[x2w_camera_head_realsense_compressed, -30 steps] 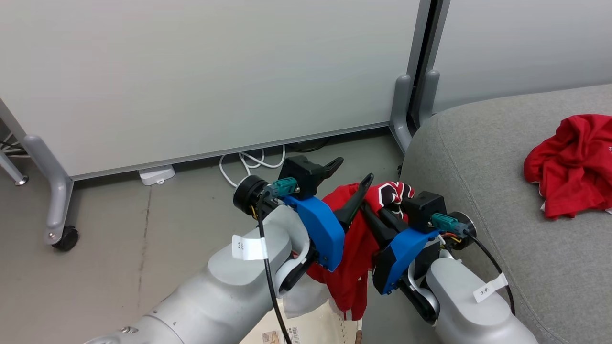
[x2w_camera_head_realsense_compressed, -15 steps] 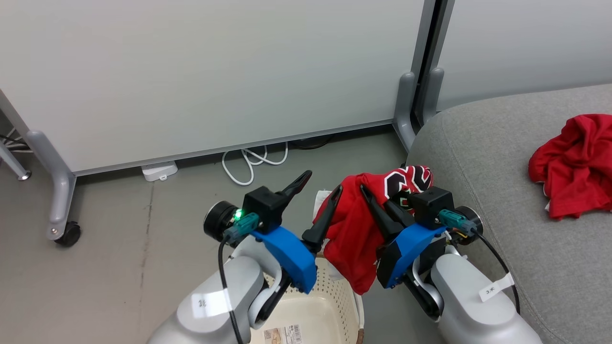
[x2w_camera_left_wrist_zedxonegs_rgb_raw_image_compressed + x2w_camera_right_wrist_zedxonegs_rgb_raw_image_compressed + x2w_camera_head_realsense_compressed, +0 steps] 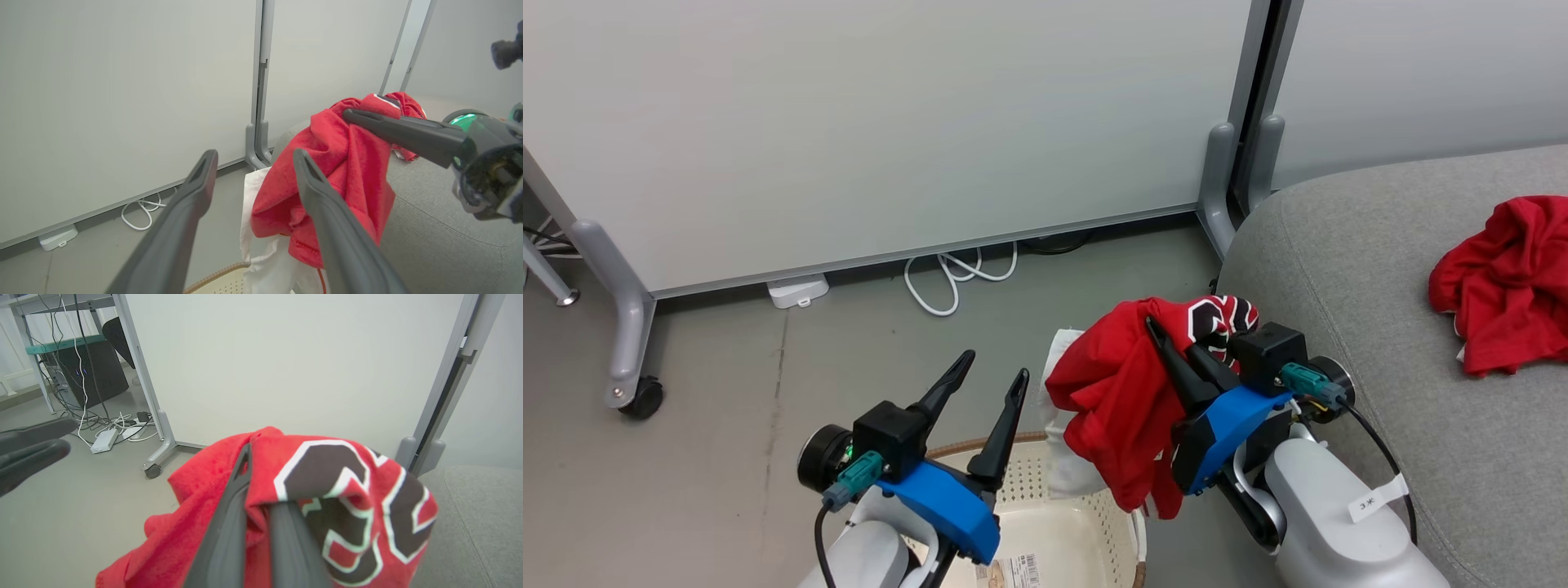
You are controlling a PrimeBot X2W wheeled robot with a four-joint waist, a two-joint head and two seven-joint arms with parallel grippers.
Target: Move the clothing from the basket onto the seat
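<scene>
My right gripper (image 3: 1170, 341) is shut on a red jersey (image 3: 1117, 394) with black-and-white numerals (image 3: 347, 498), and the cloth hangs off its fingers above the floor, just left of the sofa's edge. A white part of the jersey (image 3: 257, 245) droops toward the basket. The cream basket (image 3: 1045, 500) with its brown rim (image 3: 212, 277) sits at the bottom of the head view. My left gripper (image 3: 995, 367) is open above the basket, left of the jersey and clear of it. A second red garment (image 3: 1511, 286) lies crumpled on the grey sofa (image 3: 1339, 269).
Pale partition panels (image 3: 890, 122) stand behind on grey legs, one with a castor (image 3: 641, 398). A white cable (image 3: 956, 278) and adapter (image 3: 796, 290) lie on the floor at their base. A desk with a dark computer and cables (image 3: 81, 363) stands farther left.
My left gripper has drawn back down and to the left, away from the jersey, ending over the basket. The right gripper keeps its hold, and more of the basket shows.
</scene>
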